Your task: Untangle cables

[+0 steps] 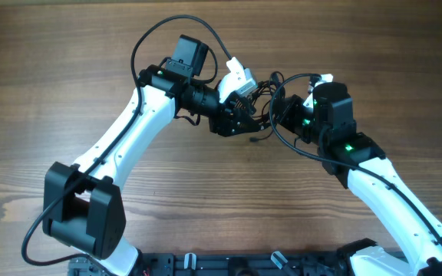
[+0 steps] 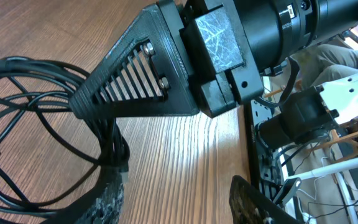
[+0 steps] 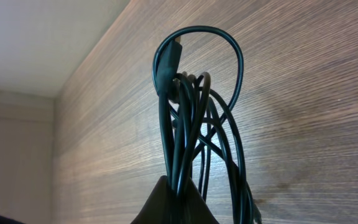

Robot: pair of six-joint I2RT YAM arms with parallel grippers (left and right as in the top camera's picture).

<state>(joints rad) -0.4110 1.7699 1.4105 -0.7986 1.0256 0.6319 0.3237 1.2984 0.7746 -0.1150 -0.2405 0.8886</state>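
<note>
Fingers (image 2: 109, 199) of L gripper (image 2: 176, 186) sit nearest in its wrist view: spread wide, only bare wood btwn them, so L claw is open & empty. Cables (image 2: 114, 149) run down onto the tip of one of those fingers and seem to touch it, w/ loose loops fanning off toward the frame's left edge. So the thing to catch lies sideways from the gap, not in it. My read: L needs a sideways shift toward the loops before closing.

Just past that, R gripper (image 3: 174, 190) is clamped on the bunch. Strands rise straight out from its tip, long axis in line w/ the claw, plug end (image 3: 166, 68) up by the top of the arch. Its ribbed finger (image 2: 129, 84) & body hang over L's gap, prob. the main obstruction.

Overhead, both claws meet nose to nose w/ the tangle btwn them, neither arm clearly nearer. Farther out: table (image 1: 67, 77), and thick arm wire (image 1: 136, 50) looping over L arm, well apart from the tangle.
</note>
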